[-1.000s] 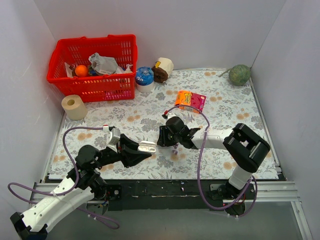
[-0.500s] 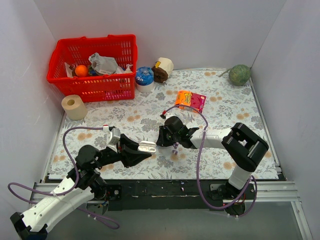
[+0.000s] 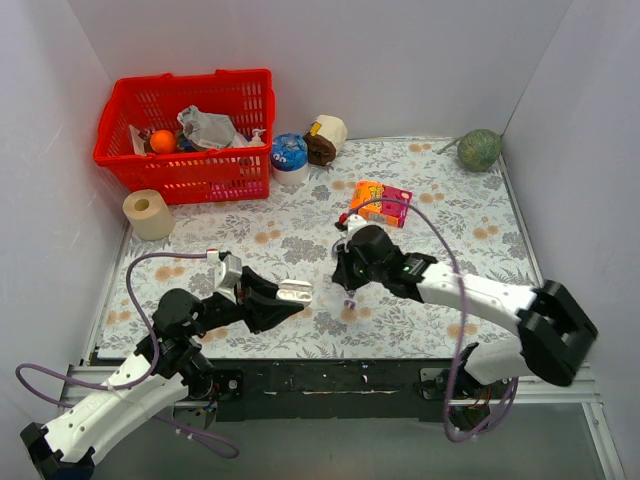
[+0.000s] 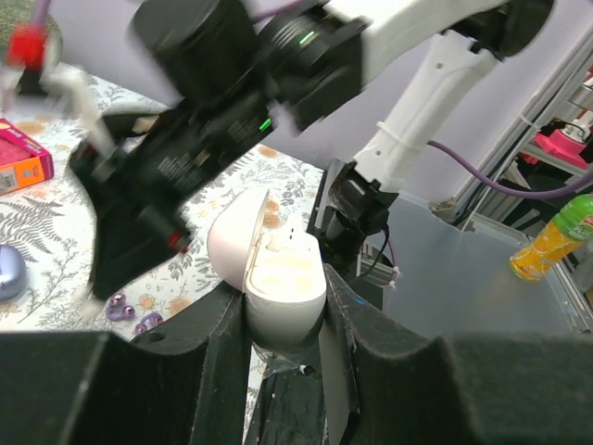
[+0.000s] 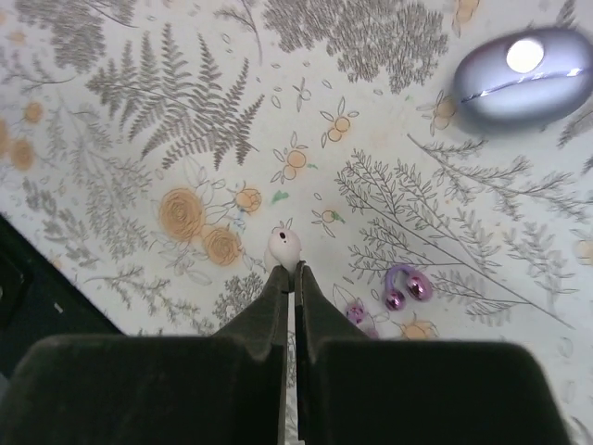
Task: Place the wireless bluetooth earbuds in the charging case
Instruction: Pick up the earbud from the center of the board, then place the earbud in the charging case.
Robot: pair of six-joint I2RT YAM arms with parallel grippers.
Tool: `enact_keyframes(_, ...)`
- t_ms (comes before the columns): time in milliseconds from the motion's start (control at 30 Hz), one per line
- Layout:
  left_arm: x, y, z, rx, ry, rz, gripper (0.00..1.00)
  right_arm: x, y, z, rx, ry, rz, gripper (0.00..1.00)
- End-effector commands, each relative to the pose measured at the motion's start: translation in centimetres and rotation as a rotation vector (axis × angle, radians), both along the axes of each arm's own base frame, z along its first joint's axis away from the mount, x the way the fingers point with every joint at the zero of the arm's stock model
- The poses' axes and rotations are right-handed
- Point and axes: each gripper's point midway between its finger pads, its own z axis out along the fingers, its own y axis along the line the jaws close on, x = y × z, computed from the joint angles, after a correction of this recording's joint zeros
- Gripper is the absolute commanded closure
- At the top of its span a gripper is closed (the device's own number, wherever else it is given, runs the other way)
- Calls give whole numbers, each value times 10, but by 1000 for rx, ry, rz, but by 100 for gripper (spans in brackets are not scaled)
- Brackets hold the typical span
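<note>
Nearest us, our left gripper (image 4: 285, 326) is clamped on the white charging case (image 4: 283, 289), lid swung open, with what looks like a first earbud (image 4: 283, 239) seated inside. Just beyond, our right gripper (image 5: 290, 278) pinches the second white earbud (image 5: 283, 248) at its very tips above the desk (image 5: 139, 111). We judge the carry to the case is in hand, and the next move calls for lining that bud over the free socket and lowering it gently. Farther out, the purple earbuds (image 5: 405, 285) lie on the desk near the closed purple case (image 5: 522, 70), not yet stowed.
</note>
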Motion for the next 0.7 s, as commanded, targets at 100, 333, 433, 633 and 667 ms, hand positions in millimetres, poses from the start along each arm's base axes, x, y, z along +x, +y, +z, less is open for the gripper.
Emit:
enact_keyframes(100,29,-11,-2,67,-66,73,100,-46,-60,131,-134,-298,307,99)
enact_keyframes(333,33,-38,-28,240,-139,-78,100,-106,-87,195,-90,-367,523,99)
enact_keyframes(433,20,-49,-37,265,-129,-214,100,-121,-90,208,-48,-378,578,99)
enact_keyframes(633,2,-62,-29,226,-104,-401,100,-136,-83,211,-11,-353,658,99)
enact_keyframes(667,2,-64,-30,228,-93,-416,100,-138,-80,214,6,-354,670,99)
